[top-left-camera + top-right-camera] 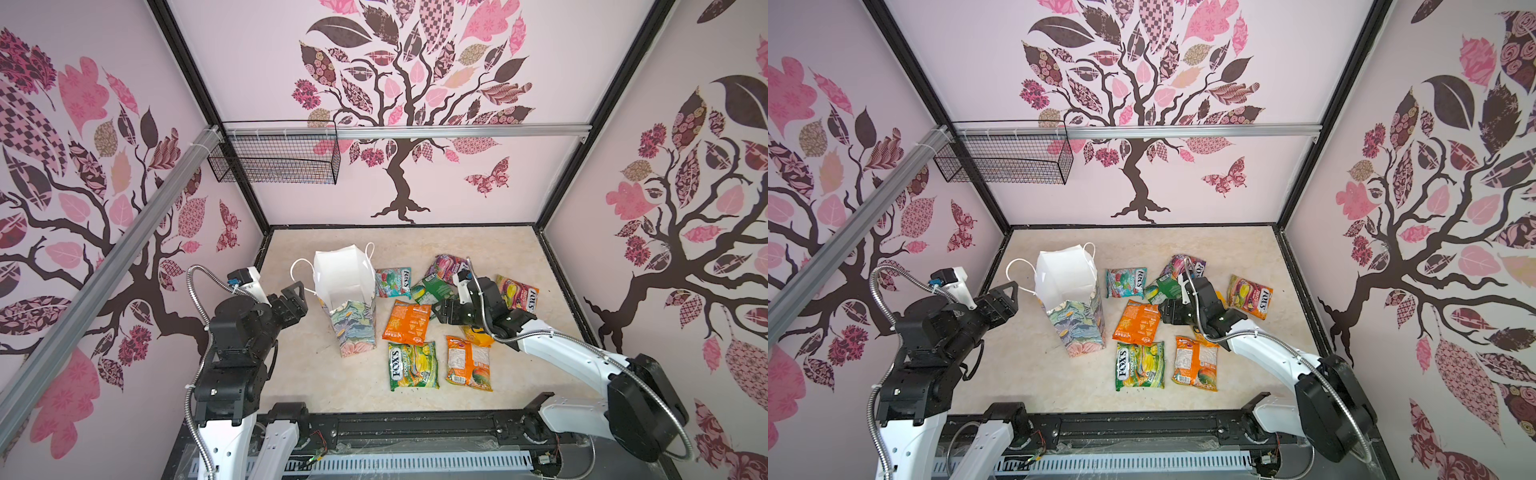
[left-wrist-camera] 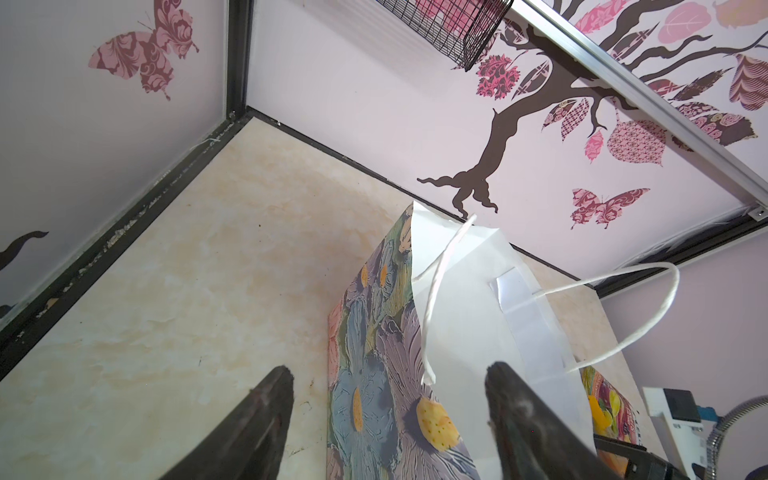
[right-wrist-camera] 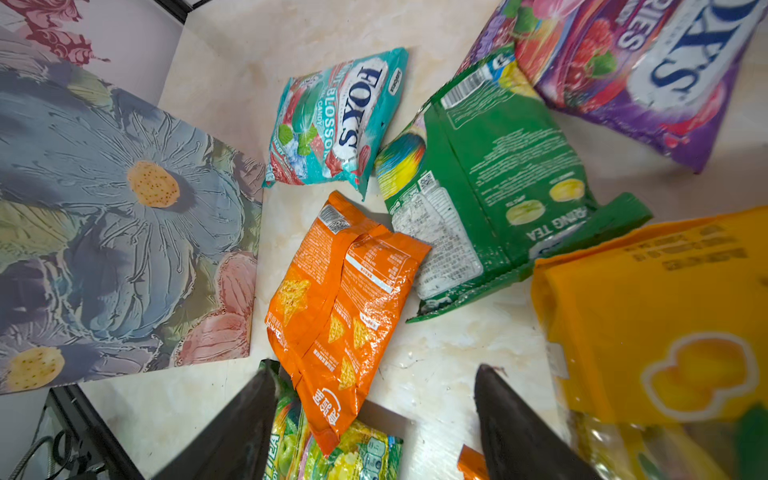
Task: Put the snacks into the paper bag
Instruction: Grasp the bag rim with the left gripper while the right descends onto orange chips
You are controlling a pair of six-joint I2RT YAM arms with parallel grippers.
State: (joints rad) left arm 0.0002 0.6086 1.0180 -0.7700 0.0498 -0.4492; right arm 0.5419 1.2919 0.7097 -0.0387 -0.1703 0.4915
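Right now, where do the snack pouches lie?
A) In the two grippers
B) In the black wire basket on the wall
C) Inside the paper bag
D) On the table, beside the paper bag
D: in both top views the pouches, such as the teal pouch and the orange pouch, lie flat on the table, to the right of the upright paper bag.

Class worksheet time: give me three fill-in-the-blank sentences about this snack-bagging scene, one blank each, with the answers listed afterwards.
1. The upright paper bag is floral outside and ____ inside.
2. The teal snack shows the brand name ____.
3. The gripper nearest the orange snack beside the bag is the robot's ____ one.

Missing words: white; FOX'S; right.
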